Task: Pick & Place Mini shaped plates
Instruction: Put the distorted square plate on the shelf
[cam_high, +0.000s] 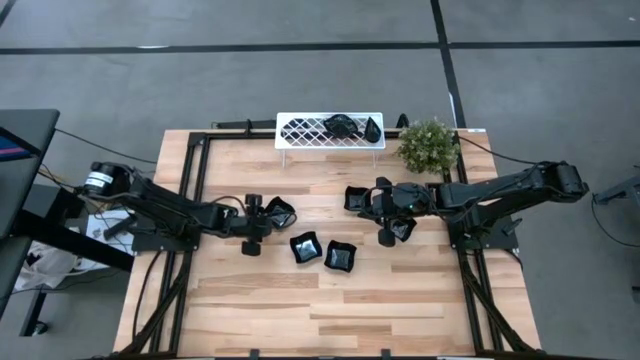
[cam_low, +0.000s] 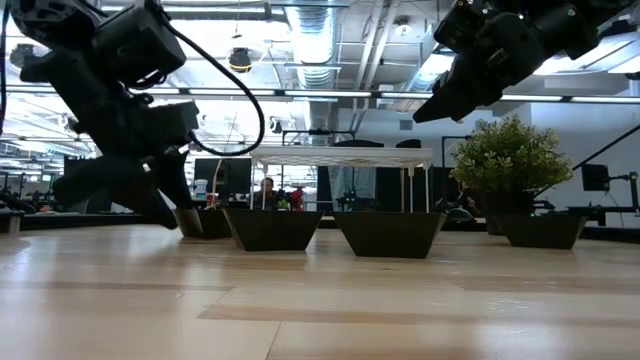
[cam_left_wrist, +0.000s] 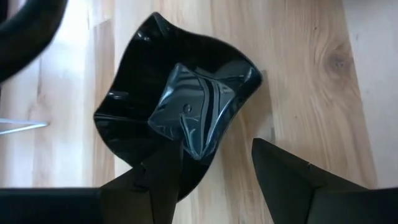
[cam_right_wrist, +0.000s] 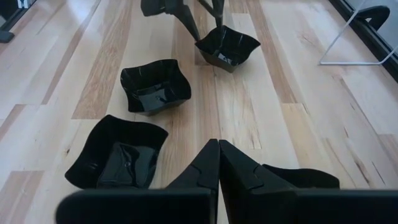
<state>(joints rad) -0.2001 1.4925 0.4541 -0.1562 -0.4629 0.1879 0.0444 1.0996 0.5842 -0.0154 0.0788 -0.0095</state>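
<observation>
Pale plank table (cam_high: 400, 300) (ducted ceiling behind): left fingers (cam_left_wrist: 161, 186) apart, right fingers (cam_right_wrist: 219, 165) together.

mini shaped plates (cam_high: 305, 247): glossy black, with pale glints
desk (cam_high: 300, 310): light wood planks, streaked grain, tan and cream bands
rack (cam_high: 330, 131): white, diamond lattice
potted plant (cam_high: 428, 146): green leaves
arms (cam_high: 170, 212): dark, nearly black
floor (cam_high: 200, 80): grey, crossed by dark lines
</observation>
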